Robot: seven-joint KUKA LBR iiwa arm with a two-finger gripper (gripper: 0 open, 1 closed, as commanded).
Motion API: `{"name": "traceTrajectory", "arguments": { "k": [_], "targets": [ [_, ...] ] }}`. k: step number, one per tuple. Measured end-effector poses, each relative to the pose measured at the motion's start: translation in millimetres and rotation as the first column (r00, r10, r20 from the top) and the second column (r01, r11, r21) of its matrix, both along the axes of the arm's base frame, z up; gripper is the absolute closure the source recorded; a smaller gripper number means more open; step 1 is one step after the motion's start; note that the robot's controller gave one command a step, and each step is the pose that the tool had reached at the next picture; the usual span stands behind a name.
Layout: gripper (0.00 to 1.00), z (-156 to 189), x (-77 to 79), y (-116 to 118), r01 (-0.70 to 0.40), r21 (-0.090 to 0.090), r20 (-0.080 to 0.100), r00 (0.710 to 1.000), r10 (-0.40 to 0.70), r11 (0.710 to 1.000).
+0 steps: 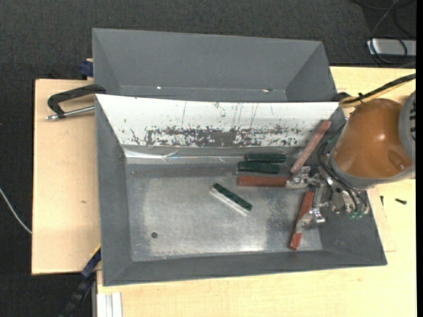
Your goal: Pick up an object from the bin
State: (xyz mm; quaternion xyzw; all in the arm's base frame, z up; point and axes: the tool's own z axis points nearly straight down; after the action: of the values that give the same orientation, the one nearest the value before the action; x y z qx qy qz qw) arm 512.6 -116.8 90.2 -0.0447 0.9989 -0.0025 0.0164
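Dark carpet [198, 5] surrounds the grey metal bin [112, 197], which takes up most of the frame. Its sloped walls run down to a scuffed, speckled floor, and its far wall carries a pale panel streaked with dark marks. The arm enters from the right edge under a rounded orange cover [373, 140], with cables trailing to the upper right. Below and left of that cover, the gripper [316, 211] sits low in the bin's lower right corner, directly over a slim red-brown stick [297, 236]. Whether the gripper is open or closed on it cannot be told, because the metal parts and wiring crowd over the stick's upper half. The stick is long, narrow and flat-sided. Its long axis is steep in the frame, leaning from upper right down to lower left, and its free lower end points toward the near wall. A pinkish stick [312, 145] leans against the right wall above the gripper. Left of the gripper lie a red-brown bar [261, 181] and two dark green blocks [264, 157], all roughly level in the frame. Further left is a tilted green and grey bar [232, 198].
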Motion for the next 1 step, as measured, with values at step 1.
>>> {"name": "traceTrajectory", "arguments": {
  "k": [1],
  "targets": [
    [1.00,-16.1,-10.6,-22.7,-0.591,-0.002,-0.011,0.807,0.591,0.807]
  ]
}}
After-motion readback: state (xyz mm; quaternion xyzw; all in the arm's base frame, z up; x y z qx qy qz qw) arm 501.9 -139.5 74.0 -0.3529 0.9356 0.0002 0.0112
